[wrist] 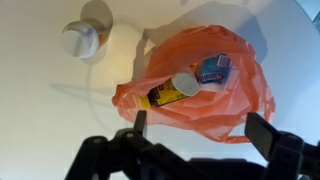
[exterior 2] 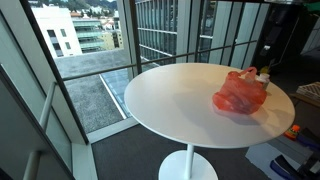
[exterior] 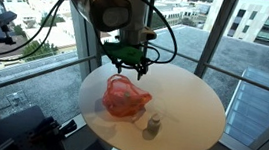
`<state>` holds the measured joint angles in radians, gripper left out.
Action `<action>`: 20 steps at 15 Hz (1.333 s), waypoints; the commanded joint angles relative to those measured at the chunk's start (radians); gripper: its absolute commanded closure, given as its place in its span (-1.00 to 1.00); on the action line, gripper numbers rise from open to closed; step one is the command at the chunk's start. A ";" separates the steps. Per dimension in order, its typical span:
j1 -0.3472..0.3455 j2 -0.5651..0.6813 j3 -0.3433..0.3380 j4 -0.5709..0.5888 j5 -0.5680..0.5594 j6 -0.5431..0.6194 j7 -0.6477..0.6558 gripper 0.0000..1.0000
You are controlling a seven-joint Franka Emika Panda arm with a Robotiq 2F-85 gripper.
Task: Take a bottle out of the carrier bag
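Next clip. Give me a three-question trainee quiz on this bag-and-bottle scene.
1. True or false: the robot's hand is shut on a bottle.
2. The small upright white-capped bottle stands: A) on the round white table beside the red translucent plastic carrier bag; B) inside that bag; C) in the hand.
3. Fill in: inside the bag, a yellow-labelled bottle lies beside a ____ packet.
Key: 1 false, it is open; 2 A; 3 blue.
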<state>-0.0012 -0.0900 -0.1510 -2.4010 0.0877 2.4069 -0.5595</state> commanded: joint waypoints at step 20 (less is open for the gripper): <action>-0.114 0.294 0.145 0.027 0.110 0.216 -0.302 -1.00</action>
<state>-0.0879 0.1811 -0.0316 -2.3924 0.1846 2.6068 -0.8289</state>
